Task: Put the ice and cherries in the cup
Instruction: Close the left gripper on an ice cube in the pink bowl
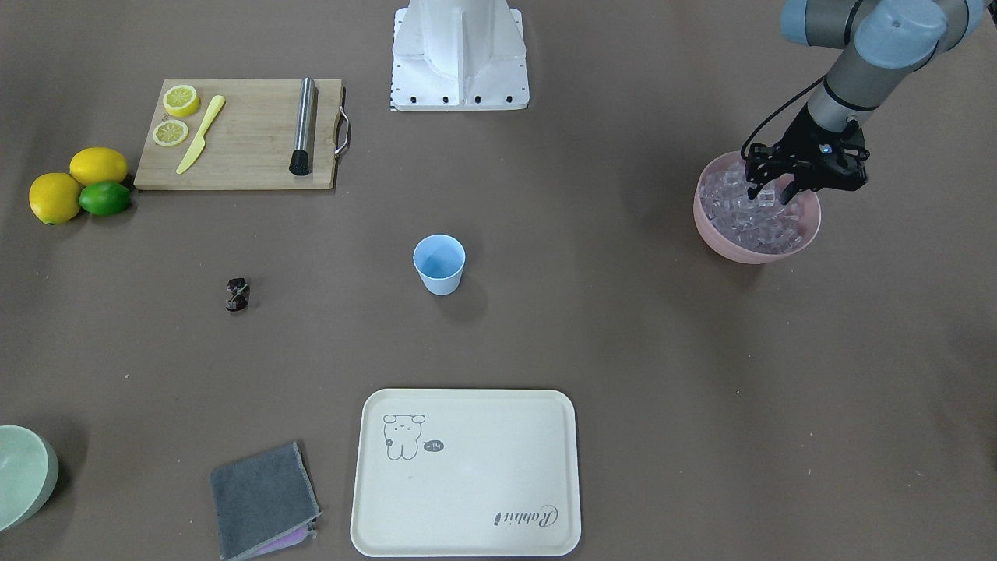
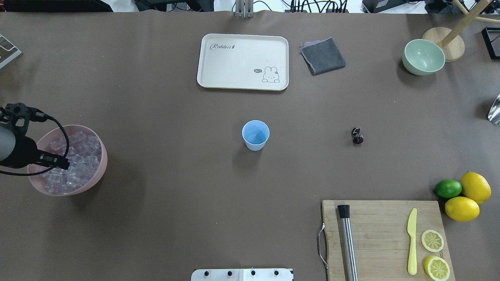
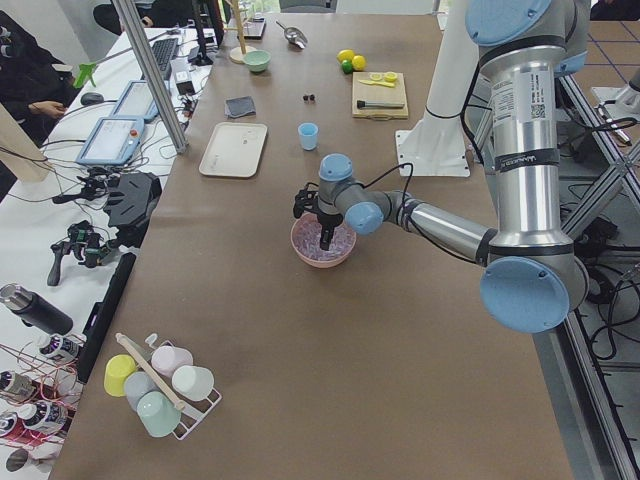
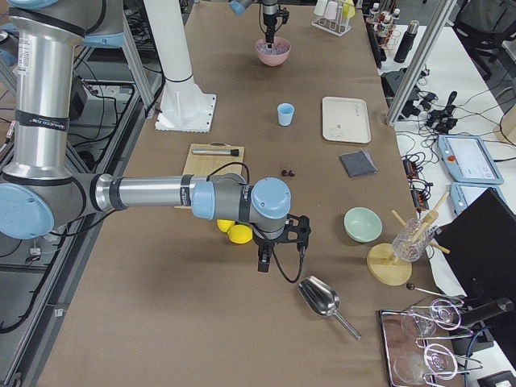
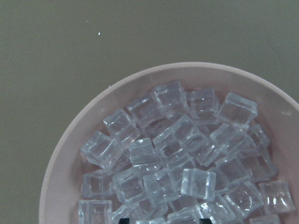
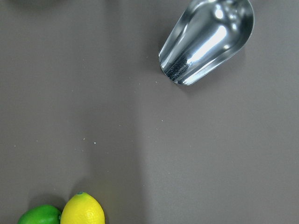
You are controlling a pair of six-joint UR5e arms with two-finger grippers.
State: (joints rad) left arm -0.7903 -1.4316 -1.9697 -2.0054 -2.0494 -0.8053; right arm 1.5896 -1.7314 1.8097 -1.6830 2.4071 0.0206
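Note:
The light-blue cup (image 1: 438, 265) stands upright at the table's middle and looks empty in the overhead view (image 2: 255, 134). The dark cherries (image 1: 237, 294) lie on the table, apart from the cup. The ice (image 1: 748, 222) fills a pink bowl (image 1: 732, 245). My left gripper (image 1: 770, 195) is partly open, its fingertips down among the top cubes. The left wrist view shows the ice (image 5: 177, 140) close up, with both fingertips partly apart at the bottom edge. My right gripper (image 4: 262, 262) hangs low over the table near the lemons; I cannot tell whether it is open or shut.
A cutting board (image 1: 241, 140) holds lemon slices, a yellow knife and a steel muddler. Two lemons (image 1: 78, 183) and a lime (image 1: 104, 198) lie beside it. A cream tray (image 1: 467, 475), grey cloth (image 1: 261, 499) and pale green bowl (image 1: 23, 475) lie opposite. A metal scoop (image 6: 210, 39) lies near my right gripper.

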